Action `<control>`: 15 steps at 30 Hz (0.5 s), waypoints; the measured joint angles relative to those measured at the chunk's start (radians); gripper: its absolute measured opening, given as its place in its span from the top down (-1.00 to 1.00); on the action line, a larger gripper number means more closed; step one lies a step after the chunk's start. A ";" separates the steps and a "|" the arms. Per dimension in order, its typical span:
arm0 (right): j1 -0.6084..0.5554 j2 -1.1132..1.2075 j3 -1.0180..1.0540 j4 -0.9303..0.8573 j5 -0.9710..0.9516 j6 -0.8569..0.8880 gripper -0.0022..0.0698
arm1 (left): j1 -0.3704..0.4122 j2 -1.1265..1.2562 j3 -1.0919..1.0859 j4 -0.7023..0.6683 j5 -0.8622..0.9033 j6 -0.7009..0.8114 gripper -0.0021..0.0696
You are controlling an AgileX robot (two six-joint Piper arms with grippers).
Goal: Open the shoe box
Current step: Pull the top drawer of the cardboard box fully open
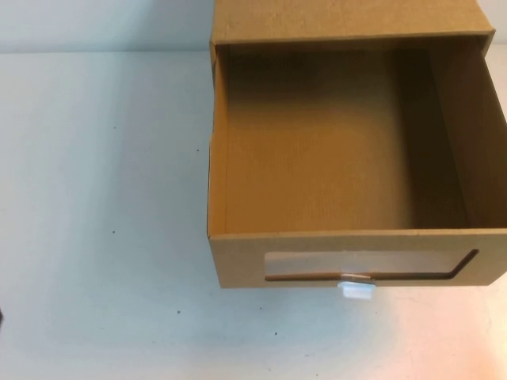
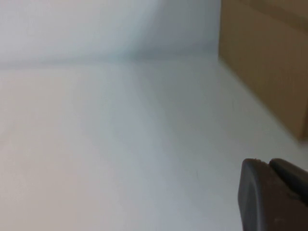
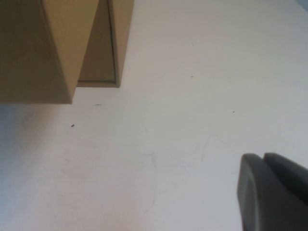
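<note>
One shoe box (image 1: 348,265), drawer (image 1: 317,150) out, at the desk's (image 1: 103,237) right edge.
Drawer floor bare cardboard; left gripper (image 2: 268,166) and right gripper (image 3: 263,161) low over the desk beside it, fingers closed, holding nothing.

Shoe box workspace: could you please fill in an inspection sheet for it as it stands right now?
Surface: white table, bare apart from a few tiny dark specks.
Job's things: cardboard shoe box open, its drawer pulled out toward the robot and empty; the front panel has a window and a small white pull tab.
Clutter: nothing seen.
Grippers: left gripper shut, over bare table, apart from the box; right gripper shut, over bare table, apart from the box.
Cables: nothing seen.
Surroundings: pale wall behind the table.
</note>
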 joint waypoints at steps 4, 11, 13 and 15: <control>0.000 0.000 0.000 0.001 0.000 0.000 0.98 | 0.062 -0.053 0.015 -0.077 -0.106 0.024 0.95; 0.000 -0.001 0.000 0.002 0.000 0.000 0.98 | 0.100 -0.155 0.015 -0.119 0.022 0.117 0.95; 0.000 -0.002 0.000 0.004 0.002 0.000 0.98 | 0.100 -0.155 0.015 -0.123 0.100 0.127 0.95; 0.000 -0.002 0.000 0.004 0.002 0.000 0.98 | 0.100 -0.155 0.017 -0.123 0.187 0.138 0.95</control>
